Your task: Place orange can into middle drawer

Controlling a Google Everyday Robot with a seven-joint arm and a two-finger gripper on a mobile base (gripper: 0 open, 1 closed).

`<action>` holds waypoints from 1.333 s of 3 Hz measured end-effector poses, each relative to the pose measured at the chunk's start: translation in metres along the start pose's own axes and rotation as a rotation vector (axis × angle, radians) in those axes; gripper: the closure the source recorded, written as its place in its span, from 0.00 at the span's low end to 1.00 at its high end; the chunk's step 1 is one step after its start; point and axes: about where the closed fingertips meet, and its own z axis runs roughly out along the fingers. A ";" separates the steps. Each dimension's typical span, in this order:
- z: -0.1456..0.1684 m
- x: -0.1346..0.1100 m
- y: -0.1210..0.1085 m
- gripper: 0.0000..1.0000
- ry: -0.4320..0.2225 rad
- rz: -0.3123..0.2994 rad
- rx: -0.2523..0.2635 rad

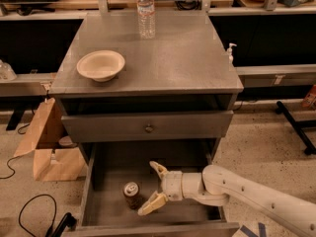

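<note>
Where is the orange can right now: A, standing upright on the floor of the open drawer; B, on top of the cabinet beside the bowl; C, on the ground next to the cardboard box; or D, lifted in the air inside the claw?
A: the orange can stands upright on the floor of the open middle drawer, just left of the claw, which is spread open.

There is only one camera. It stands in front of the grey bench [187, 58], higher than its top, and faces forward and down. It is near enough that the bench fills the middle of the view, from its back edge to the open middle drawer [111, 174] at the bottom. The arm enters from the lower right; the gripper [147, 188] is inside this drawer, jaws apart, just beside the orange can [131, 193].
</note>
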 end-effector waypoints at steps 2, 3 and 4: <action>-0.126 -0.059 0.072 0.00 0.142 0.073 -0.011; -0.147 -0.085 0.073 0.00 0.186 0.015 0.023; -0.145 -0.088 0.068 0.00 0.222 0.002 0.006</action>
